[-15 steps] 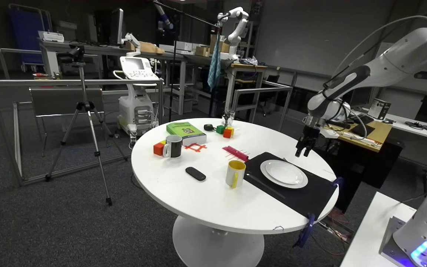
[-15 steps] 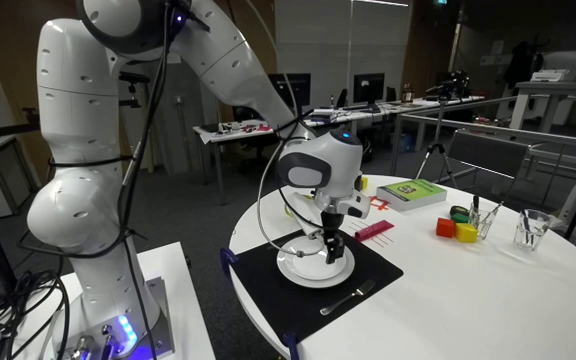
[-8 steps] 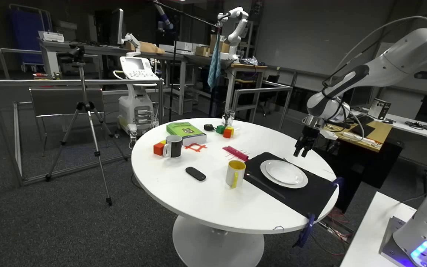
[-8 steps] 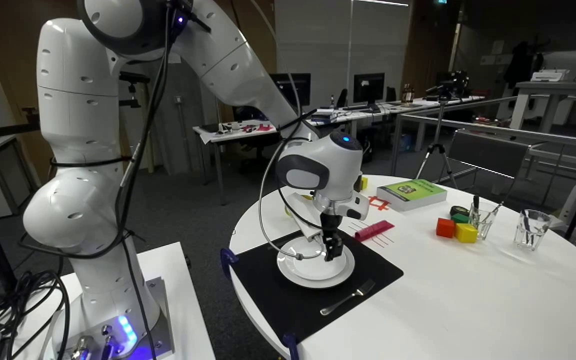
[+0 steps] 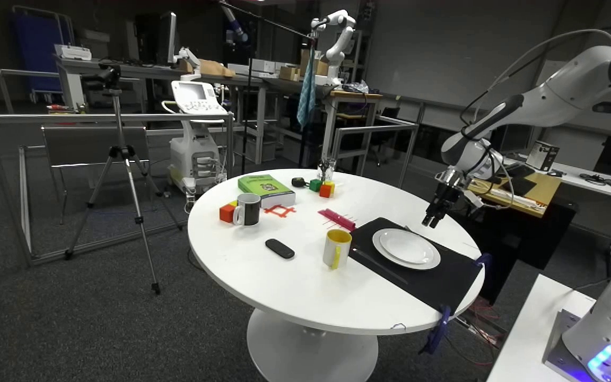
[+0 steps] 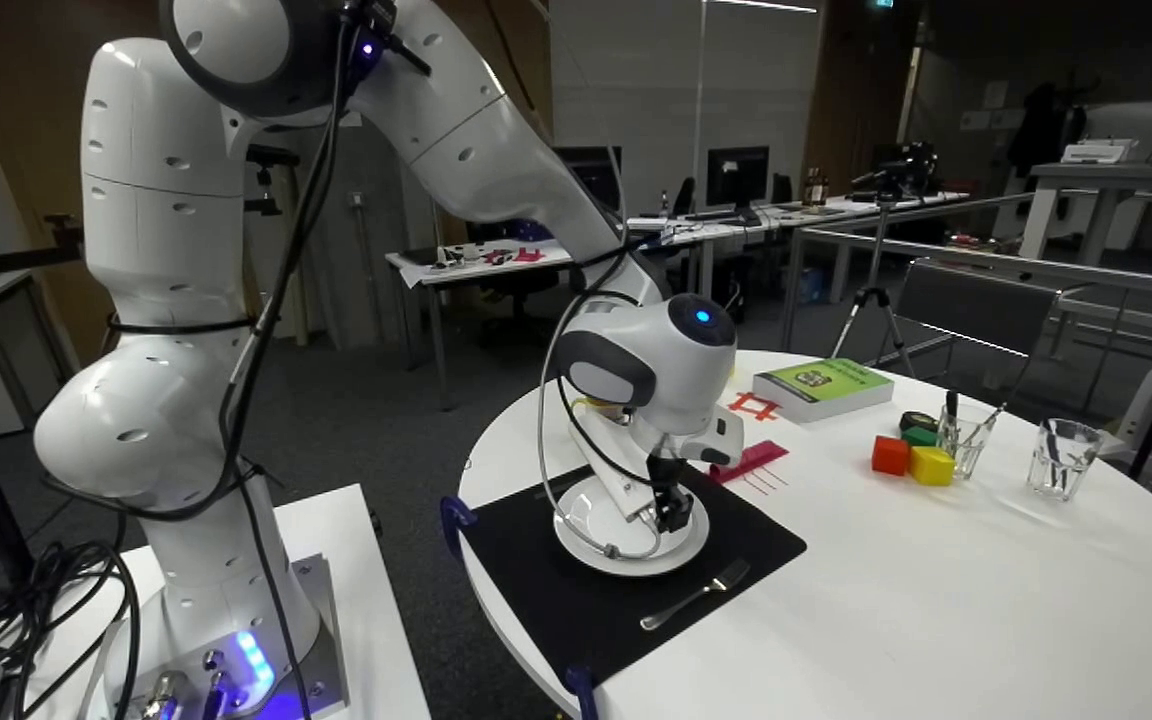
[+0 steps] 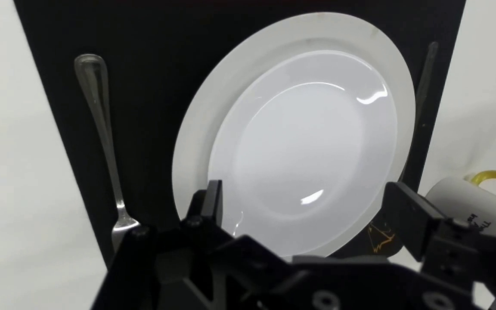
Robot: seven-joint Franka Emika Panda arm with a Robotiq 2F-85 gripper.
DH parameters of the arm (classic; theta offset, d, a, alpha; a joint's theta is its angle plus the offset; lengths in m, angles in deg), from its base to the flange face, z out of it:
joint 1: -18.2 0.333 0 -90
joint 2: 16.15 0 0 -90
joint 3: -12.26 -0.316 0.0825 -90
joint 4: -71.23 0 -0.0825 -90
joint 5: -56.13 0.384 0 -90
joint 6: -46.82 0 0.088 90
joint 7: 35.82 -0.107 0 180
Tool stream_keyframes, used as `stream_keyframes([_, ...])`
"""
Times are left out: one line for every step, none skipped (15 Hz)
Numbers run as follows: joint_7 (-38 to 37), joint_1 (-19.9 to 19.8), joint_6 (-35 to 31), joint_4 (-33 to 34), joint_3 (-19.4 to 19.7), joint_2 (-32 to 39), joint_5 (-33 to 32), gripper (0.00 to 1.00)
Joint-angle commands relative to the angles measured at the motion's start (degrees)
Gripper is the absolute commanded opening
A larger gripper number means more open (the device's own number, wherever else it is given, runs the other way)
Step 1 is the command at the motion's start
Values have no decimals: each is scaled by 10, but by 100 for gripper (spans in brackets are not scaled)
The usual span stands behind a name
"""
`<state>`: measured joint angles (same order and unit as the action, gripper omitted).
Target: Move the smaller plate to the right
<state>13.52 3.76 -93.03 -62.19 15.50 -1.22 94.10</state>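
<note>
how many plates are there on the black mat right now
2: the larger plate lies on the black mat, and the smaller plate sits on top of it. Any underneath would be hidden.

The smaller plate lies on the larger plate near a fork, claw spread wide.
</note>
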Motion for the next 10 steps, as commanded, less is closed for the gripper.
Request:
stream_keyframes([32, -12, 17, 26, -5, 25, 10, 100])
stream_keyframes([32, -12, 17, 31, -6, 31, 8, 100])
stream_keyframes([31, -11, 15, 36, -7, 37, 6, 100])
stream_keyframes([28, -10, 14, 42, -8, 44, 3, 100])
stream_keyframes([26, -11, 13, 48, -10, 50, 3, 100])
stream_keyframes([27, -12, 13, 53, -11, 56, 2, 100])
stream_keyframes([25, -13, 12, 58, -12, 63, 1, 100])
stream_keyframes([27, -14, 13, 61, -13, 67, 0, 100])
stream_keyframes([28, -17, 13, 66, -14, 73, 1, 100])
stream_keyframes([29, -19, 13, 69, -15, 79, 3, 100])
